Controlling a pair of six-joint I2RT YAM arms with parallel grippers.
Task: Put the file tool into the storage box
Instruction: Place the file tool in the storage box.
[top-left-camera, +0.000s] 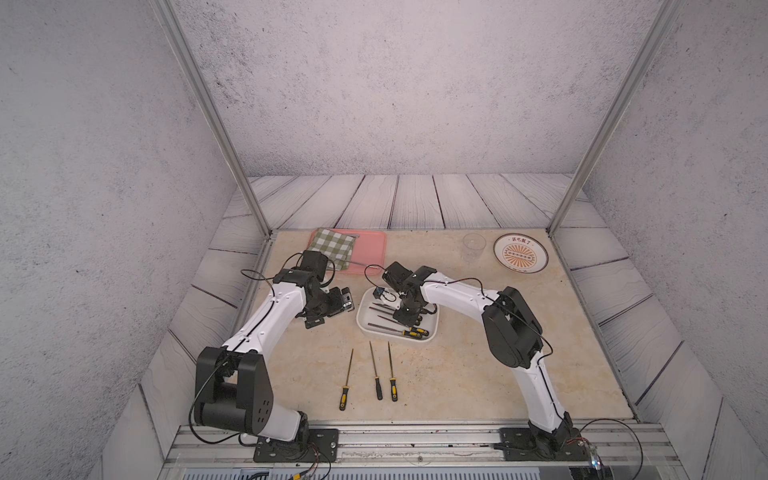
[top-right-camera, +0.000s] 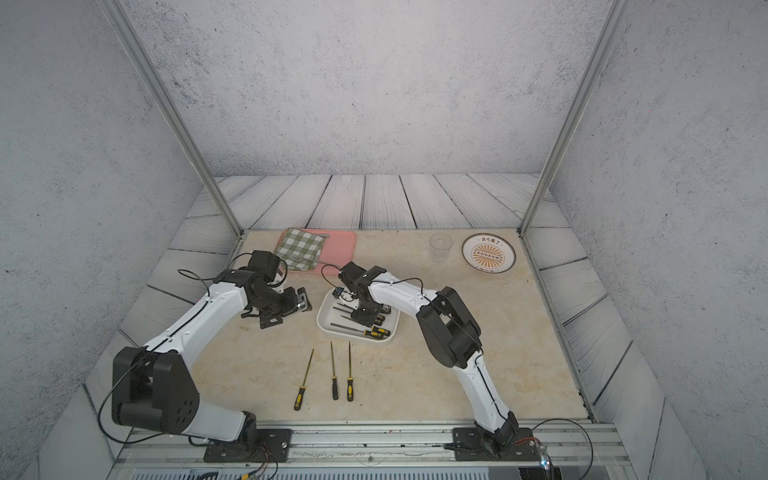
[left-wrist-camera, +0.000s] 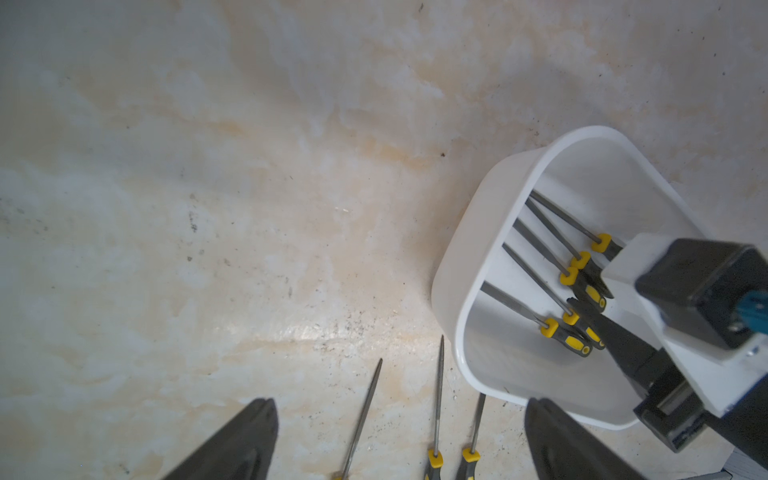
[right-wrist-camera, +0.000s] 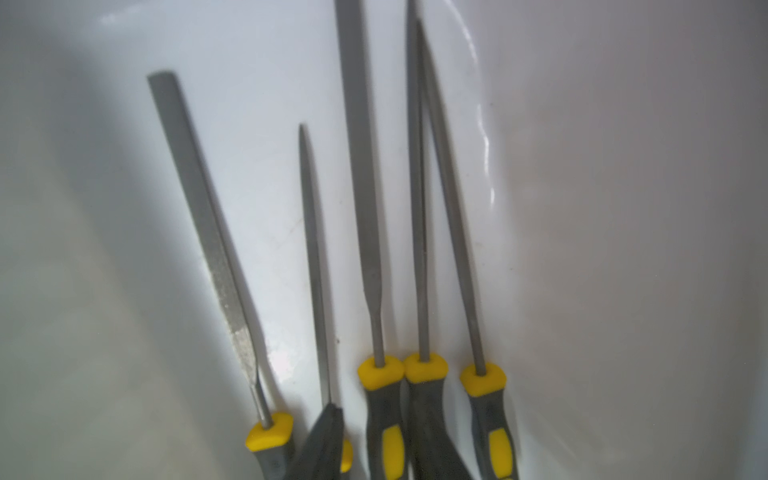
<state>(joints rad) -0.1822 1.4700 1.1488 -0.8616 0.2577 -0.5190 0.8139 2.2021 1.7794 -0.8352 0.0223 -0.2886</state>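
Marbled beige tabletop (top-left-camera: 457, 374) holds a glossy storage box (left-wrist-camera: 451, 286); right end effector (top-left-camera: 405, 322), slightly parted, grips nothing.

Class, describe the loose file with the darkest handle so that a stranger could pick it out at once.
Start at the white storage box on the beige table. Just nearer the camera, three files lie side by side. Take the middle file: its handle looks black, while the files either side show yellow patches.
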